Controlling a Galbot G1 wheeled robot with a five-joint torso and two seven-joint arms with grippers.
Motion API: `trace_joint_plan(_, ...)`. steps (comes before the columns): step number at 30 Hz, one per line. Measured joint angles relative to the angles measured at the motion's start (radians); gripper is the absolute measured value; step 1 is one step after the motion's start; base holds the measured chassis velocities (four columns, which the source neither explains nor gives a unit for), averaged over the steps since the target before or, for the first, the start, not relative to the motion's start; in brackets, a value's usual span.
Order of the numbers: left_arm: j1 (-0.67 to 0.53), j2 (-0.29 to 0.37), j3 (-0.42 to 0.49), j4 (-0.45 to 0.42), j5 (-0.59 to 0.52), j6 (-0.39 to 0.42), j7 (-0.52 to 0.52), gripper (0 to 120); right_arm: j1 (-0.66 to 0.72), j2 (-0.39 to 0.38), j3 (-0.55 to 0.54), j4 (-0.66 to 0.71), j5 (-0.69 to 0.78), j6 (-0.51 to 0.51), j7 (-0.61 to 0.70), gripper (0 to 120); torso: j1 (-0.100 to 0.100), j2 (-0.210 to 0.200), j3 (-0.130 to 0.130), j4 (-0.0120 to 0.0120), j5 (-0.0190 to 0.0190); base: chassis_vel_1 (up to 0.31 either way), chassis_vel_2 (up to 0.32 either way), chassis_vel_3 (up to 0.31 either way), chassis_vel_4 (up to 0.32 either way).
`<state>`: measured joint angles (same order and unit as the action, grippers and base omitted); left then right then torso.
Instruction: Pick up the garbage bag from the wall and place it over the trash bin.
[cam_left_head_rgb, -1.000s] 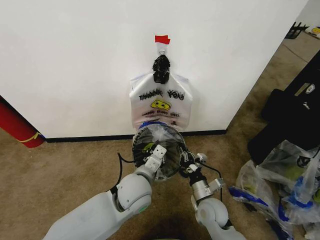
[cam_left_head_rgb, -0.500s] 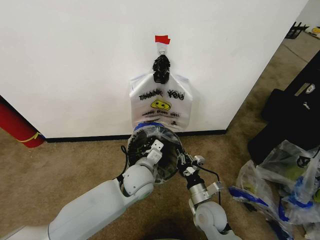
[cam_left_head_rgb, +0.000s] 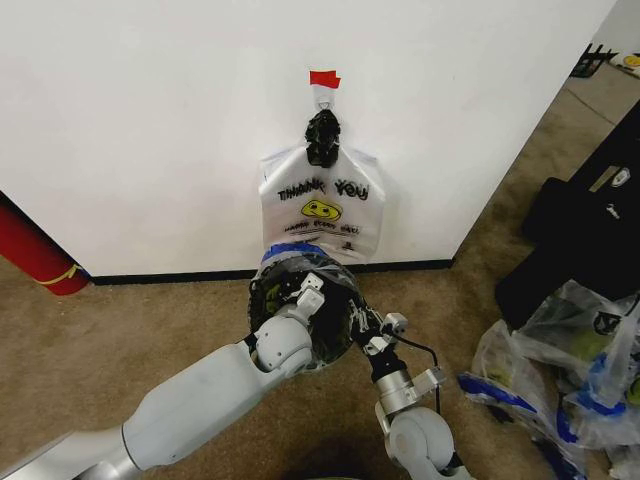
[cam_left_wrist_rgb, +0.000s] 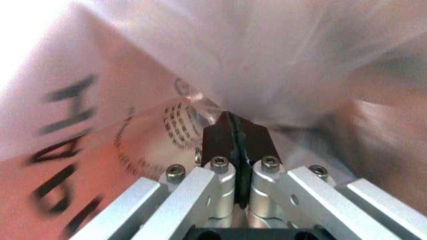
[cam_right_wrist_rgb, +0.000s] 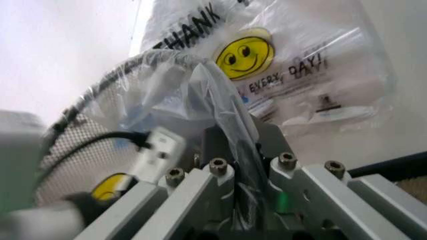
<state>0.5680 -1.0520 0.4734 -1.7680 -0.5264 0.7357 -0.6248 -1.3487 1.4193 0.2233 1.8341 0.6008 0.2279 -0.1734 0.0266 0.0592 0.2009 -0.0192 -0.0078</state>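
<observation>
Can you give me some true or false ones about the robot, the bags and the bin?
1. The trash bin stands on the carpet by the wall. True.
2. The left pincer is wide open. False: it is shut and empty inside the garbage bag.
3. A smiley "THANK YOU" bag hangs on the wall. True.
4. The right pincer holds nothing. False: it grips the garbage bag's plastic.
5. The tape strip above the hook is green. False: it is red.
</observation>
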Motion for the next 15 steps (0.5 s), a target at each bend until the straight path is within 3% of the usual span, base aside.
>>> trace_joint_plan(8,0.010,0.039,0.007,-0.104,-0.080,0.000,-0.007,0,0.055,0.024,0.008,-0.098,-0.091,0.056,-0.009,0,0.000,0.000,0.000,0.0000,-0.0001,0.000,0.000,0.000,0.000)
trace_joint_plan(15,0.038,0.067,-0.012,-0.130,-0.206,0.000,-0.043,0,0.080,0.040,0.008,-0.140,-0.189,0.132,-0.055,0,0.000,0.000,0.000,0.0001,-0.0003,0.000,0.000,0.000,0.000)
